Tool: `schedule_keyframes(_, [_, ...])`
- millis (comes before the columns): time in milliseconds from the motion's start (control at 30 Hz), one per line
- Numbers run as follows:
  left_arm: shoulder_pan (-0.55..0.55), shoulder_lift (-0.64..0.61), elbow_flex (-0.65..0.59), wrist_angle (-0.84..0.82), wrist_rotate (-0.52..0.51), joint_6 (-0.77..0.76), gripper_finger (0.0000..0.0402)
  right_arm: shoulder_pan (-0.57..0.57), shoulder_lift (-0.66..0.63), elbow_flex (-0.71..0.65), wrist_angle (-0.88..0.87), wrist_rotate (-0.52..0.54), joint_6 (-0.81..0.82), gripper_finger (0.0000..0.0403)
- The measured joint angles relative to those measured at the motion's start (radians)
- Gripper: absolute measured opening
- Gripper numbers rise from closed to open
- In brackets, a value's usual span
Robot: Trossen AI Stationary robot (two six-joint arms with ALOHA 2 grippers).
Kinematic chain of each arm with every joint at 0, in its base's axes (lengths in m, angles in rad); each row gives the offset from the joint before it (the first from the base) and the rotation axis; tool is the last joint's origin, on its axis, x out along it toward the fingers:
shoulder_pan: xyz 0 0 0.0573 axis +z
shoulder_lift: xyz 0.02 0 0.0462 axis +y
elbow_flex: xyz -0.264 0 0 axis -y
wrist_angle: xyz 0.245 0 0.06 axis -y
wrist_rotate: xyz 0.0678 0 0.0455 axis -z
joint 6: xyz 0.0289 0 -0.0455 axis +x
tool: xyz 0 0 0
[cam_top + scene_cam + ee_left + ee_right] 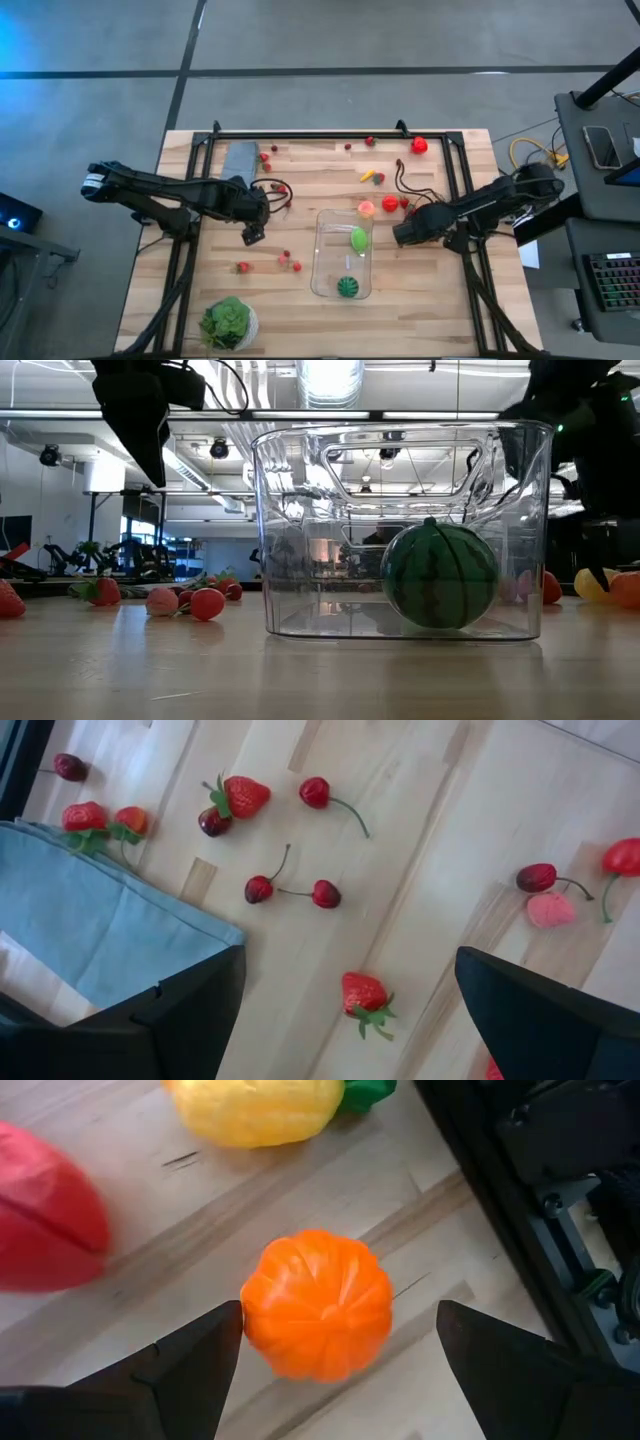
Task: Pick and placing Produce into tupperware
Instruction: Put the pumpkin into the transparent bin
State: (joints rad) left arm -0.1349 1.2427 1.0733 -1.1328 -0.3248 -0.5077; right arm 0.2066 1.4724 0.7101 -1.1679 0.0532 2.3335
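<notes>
The clear tupperware (342, 255) stands mid-table and holds a green piece (358, 238) and a striped green ball (440, 575). My right gripper (340, 1308) hangs open, pointing steeply down, just right of the tupperware. An orange pumpkin-like piece (318, 1305) lies on the table between its fingers, untouched as far as I can see. A yellow piece (260, 1110) and a red piece (45, 1210) lie beyond it. My left gripper (350, 955) is open above the table left of the tupperware, over scattered strawberries and cherries, with one strawberry (365, 995) below its gap.
A grey-blue folded cloth (241, 160) lies at the far left and a leafy plant in a white pot (228, 323) stands at the near left. Loose berries (285, 258) lie left of the tupperware. More produce (419, 144) sits near the far edge.
</notes>
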Motion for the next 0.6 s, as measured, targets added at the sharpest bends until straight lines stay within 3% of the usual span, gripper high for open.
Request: schedule_keyframes(600, [0.0,0.0,0.0,0.0,-0.002,0.027,0.0343,-0.003,0.103,-0.013,0.011,0.065,-0.011,0.0327])
